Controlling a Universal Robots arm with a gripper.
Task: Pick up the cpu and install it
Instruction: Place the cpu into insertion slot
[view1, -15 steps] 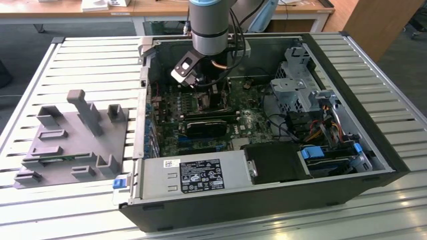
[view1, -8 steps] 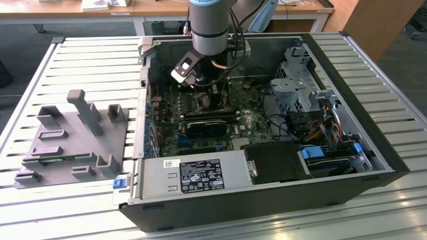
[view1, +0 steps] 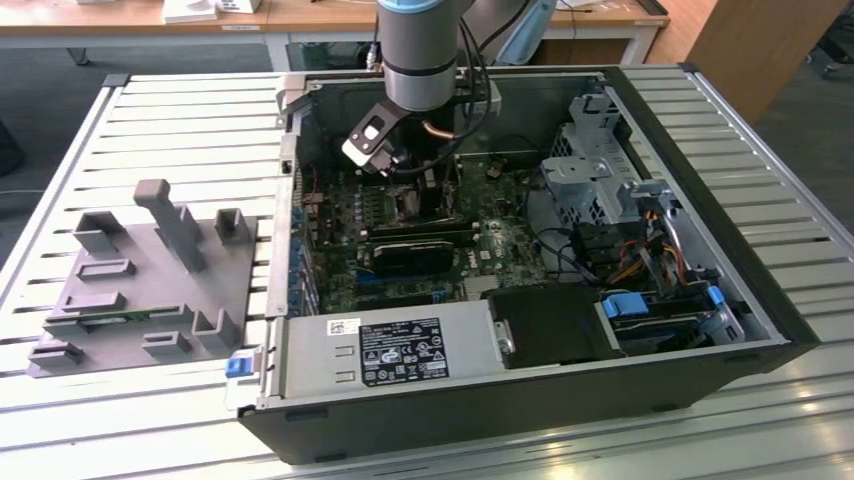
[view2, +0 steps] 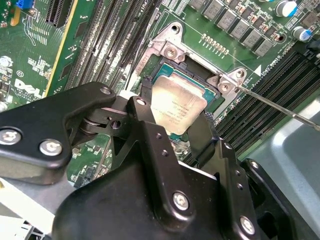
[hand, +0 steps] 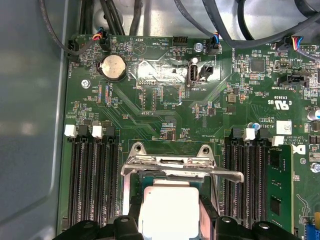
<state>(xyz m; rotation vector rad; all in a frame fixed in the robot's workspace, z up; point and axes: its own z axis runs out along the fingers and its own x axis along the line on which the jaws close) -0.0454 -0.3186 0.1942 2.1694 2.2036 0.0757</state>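
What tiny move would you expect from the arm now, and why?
Probably a gentle, level lowering straight down. The tool grips the cpu by two opposite edges directly over the open socket, squared with its frame; whether the chip is fully seated cannot be told.

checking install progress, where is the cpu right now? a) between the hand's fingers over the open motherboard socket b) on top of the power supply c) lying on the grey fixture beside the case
a: in the second wrist view the cpu sits between the fingers of the hand, directly over the socket with its metal frame open.
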